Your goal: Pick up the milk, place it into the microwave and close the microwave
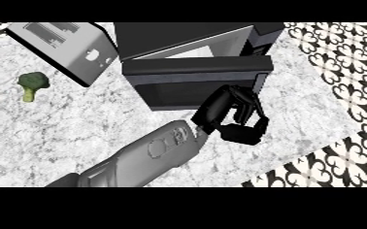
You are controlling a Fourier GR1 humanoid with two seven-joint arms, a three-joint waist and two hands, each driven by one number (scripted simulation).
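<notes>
Below the microwave (193,53) door (197,80), the left hand (233,114) curls its fingers, but I cannot tell if milk hides inside.

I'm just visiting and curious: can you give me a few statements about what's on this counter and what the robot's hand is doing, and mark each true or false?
1. A broccoli floret lies on the counter at the left. True.
2. The microwave door is fully shut. False: it stands partly open.
3. A hand is at the door's front. True.
4. A toaster stands to the right of the microwave. False: it is to the left.
5. The milk stands in plain view on the counter. False: no milk shows there.
</notes>
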